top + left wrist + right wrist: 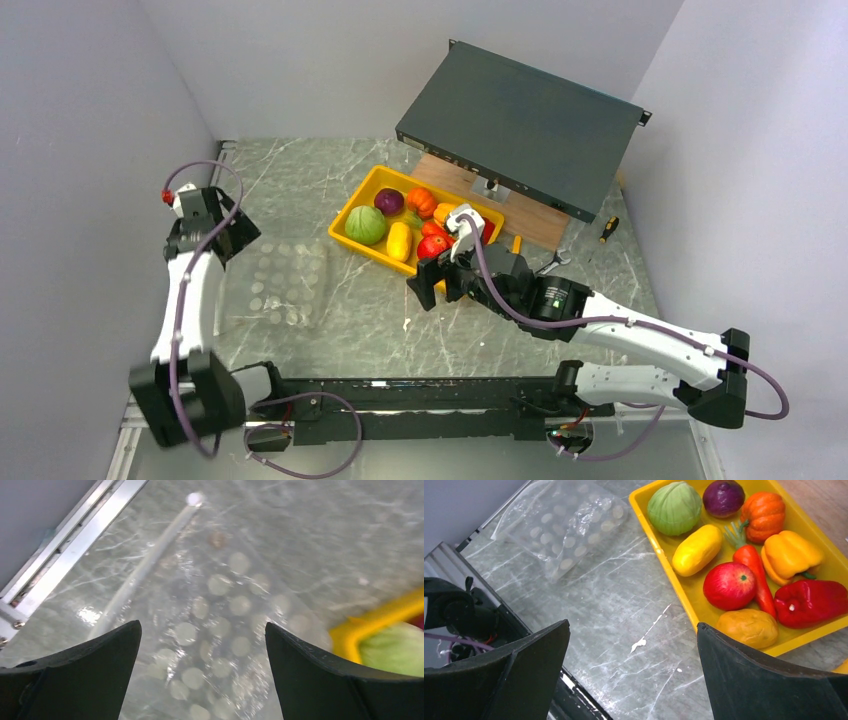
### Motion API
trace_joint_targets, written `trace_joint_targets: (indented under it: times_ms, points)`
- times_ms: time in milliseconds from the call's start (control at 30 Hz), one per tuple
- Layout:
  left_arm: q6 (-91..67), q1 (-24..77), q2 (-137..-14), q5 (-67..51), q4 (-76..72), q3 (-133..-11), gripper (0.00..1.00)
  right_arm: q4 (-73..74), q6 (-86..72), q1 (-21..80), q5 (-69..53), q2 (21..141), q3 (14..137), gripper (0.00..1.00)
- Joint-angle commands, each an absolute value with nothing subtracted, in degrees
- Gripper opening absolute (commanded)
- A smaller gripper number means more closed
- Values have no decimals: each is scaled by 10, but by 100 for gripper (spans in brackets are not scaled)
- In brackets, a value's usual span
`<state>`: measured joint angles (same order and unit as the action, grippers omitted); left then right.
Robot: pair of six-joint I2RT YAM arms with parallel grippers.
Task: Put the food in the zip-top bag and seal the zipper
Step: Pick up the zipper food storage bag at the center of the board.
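Two claws, both spread wide and empty. From above, the left claw [232, 238] hangs beside the zip-top bag [285, 285], which lies flat on the worktop [350, 315]. All the food [367, 225] sits in the yellow tray [347, 215].

Left wrist: the zipper [145, 570] runs along the bag's edge.

Right wrist: the right claw [634, 627] hovers near the tray. Filling looks unstarted; next it likely needs to close on one piece.

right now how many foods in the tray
9 in the tray: cabbage, onion left end; squash, pumpkin, carrot, yellow pepper mid-tray; apple, red pepper, potato right end. Others possibly hidden.
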<state>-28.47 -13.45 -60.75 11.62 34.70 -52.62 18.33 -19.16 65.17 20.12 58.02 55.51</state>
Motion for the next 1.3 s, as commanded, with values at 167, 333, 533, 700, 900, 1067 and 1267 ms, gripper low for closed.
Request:
trace_joint_targets:
  times_ms: [167, 333, 533, 700, 900, 1067, 1267]
  points:
    - [-183, -226, -858, 157, 410, -683, 100, 172, -194, 649, 147, 585, 562, 100]
    - [-132, -246, -907, 136, 396, -664, 100, 194, -195, 649, 125, 606, 584, 100]
    - [-107, -253, -941, 43, 369, -649, 100, 213, -224, 649, 87, 636, 619, 100]
    - [-109, -254, -990, 6, 381, -658, 100, 228, -240, 649, 76, 660, 634, 100]
    - [-111, -254, -1012, -33, 388, -662, 82, 247, -239, 649, 89, 685, 657, 100]
    - [-108, -253, -1005, -61, 388, -661, 49, 254, -234, 649, 96, 703, 680, 100]
    - [-107, -253, -1004, -83, 391, -661, 8, 277, -231, 649, 102, 736, 714, 100]
